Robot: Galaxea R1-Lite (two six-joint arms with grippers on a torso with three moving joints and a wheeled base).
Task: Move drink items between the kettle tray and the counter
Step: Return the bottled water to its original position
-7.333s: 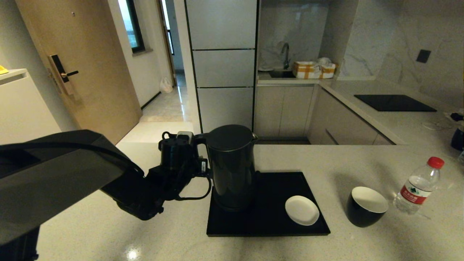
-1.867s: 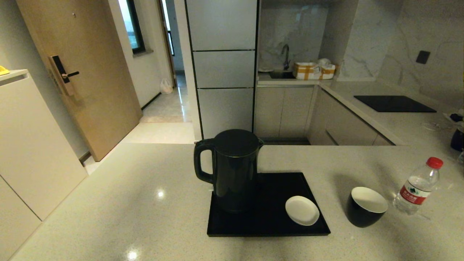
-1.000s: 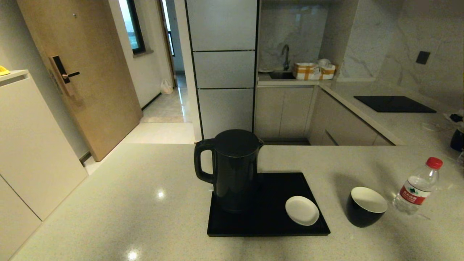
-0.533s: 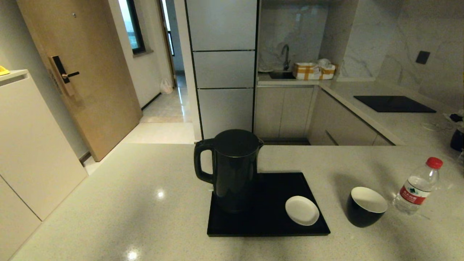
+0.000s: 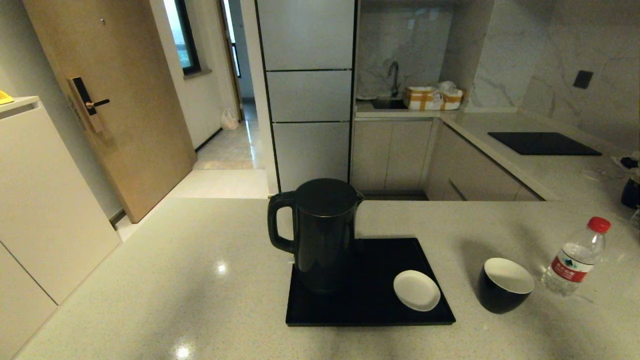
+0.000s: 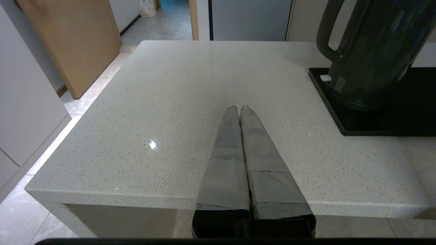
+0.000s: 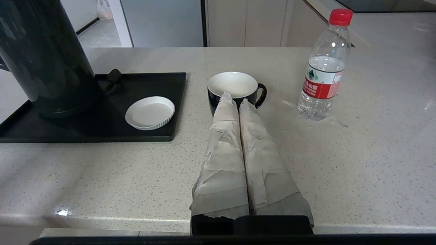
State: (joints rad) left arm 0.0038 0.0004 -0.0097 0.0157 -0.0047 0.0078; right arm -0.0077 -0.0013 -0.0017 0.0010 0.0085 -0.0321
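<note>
The tall black kettle (image 5: 320,232) stands upright on the left part of the black tray (image 5: 380,310). The black cup (image 5: 505,285) with its white inside and the red-capped bottle (image 5: 575,257) stand on the beige counter (image 5: 200,280), to the right of the tray. Neither arm shows in the head view. My left gripper (image 6: 238,108) is shut and empty over the counter's near edge, left of the kettle (image 6: 371,51). My right gripper (image 7: 235,99) is shut and empty, pulled back near the front edge, short of the cup (image 7: 235,86) and the bottle (image 7: 323,68).
A small white saucer (image 5: 416,290) lies on the tray's right side. A black cooktop panel (image 5: 542,142) is set in the far right worktop. A dark object (image 5: 631,190) sits at the right edge. The counter drops off to the floor on the left.
Since the oldest frame the left arm has let go of the kettle handle and withdrawn out of the head view. Over the last two seconds nothing on the counter has moved.
</note>
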